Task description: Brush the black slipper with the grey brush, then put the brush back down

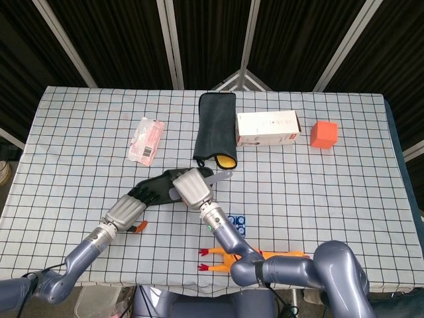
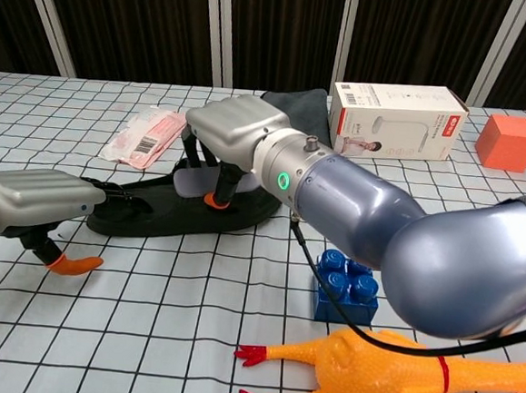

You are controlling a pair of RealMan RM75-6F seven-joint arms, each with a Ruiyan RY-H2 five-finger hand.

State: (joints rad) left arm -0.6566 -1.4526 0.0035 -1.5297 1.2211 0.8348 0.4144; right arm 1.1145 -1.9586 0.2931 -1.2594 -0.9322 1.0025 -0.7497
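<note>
Step in hand: brushing — judged to be mid-stroke, with the putting-down not yet begun.
Slipper: the black slipper (image 1: 156,189) lies flat on the table (image 1: 331,192), near the middle and a little left, its long axis running left to right in the chest view.
Brush: the grey brush (image 1: 217,177) is in the right hand; its handle sticks out to the right in the head view, and a pale grey part (image 2: 191,185) shows under the palm, over the slipper's upper. Whether the bristles touch cannot be told.
Right hand: the right hand (image 2: 234,131) is clenched round the brush, above the slipper's right part.
Left hand: the left hand (image 2: 37,200) sits at the slipper's left end, fingers curled down — whether it grips the slipper or only steadies it cannot be told.
Next move calls for: further strokes along the upper, then carrying the brush to a bare patch of table and opening the fingers.
Nearby: blue blocks (image 2: 347,284) and a rubber chicken (image 2: 385,377) lie near and right.
</note>
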